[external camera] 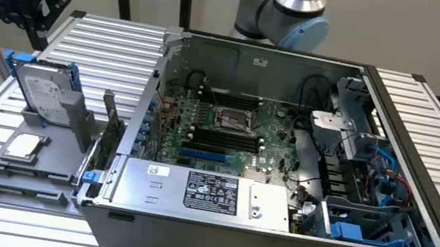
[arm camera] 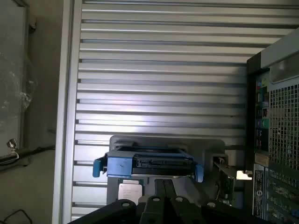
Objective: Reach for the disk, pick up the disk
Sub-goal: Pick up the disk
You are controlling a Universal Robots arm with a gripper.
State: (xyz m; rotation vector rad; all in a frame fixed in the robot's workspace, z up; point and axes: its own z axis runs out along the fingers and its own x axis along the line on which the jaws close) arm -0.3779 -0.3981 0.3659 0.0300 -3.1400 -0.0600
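The gripper, jaws closed and empty, hangs above the upright disk; it should centre on its top edge.

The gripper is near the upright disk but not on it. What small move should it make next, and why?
Probably a short descent with a slight advance toward the disk. In the exterior view the gripper hangs above it, not touching; the disk stands upright in a grey holder. In the wrist view its blue-framed top edge lies just ahead of the gripper.
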